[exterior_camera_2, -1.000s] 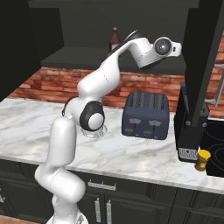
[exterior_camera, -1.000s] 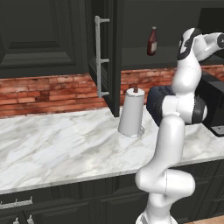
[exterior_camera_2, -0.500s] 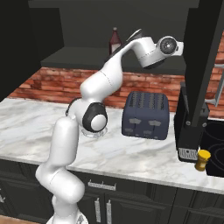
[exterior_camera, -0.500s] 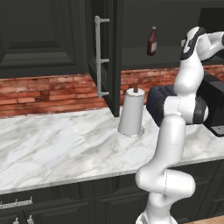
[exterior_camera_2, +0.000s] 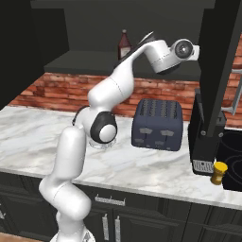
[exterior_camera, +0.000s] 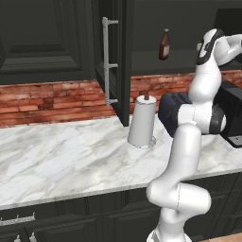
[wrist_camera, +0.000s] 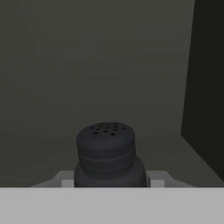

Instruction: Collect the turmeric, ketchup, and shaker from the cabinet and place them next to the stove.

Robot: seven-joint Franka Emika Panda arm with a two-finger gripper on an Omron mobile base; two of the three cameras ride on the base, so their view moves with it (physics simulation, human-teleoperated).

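one shaker (wrist_camera: 106,151) fills the low middle of the hand view, dark grey with a ring of small holes in its flat top, standing upright inside the cabinet (exterior_camera: 113,56) against its plain grey back wall. the gripper (wrist_camera: 107,183) sits around the shaker's lower body, a pale finger (wrist_camera: 65,180) showing at each side and pressed against it, so the jaws look clamped on the shaker.

one ketchup (exterior_camera: 164,45) stands upright on the cabinet shelf, well to the left of the hand in the left base view; in the right base view the same bottle (exterior_camera_2: 124,45) rises just behind the arm's upper link. one turmeric (exterior_camera_2: 219,173) stands on the counter (exterior_camera_2: 142,165) at the right, just beside the dark stove (exterior_camera_2: 231,158) and below an open cabinet door that hangs above the counter.

another cabinet door (exterior_camera: 111,61) hangs open, edge-on toward the left base camera, with one long silver bar handle (exterior_camera: 108,61) on it. below it on the marble stand one paper towel roll (exterior_camera: 142,122) and one dark blue toaster (exterior_camera_2: 157,124), the toaster with two rows of slots on top. one arm reaches up from the base, its wrist bent into the cabinet's right end. a red brick backsplash (exterior_camera: 52,101) runs along the wall behind the counter.
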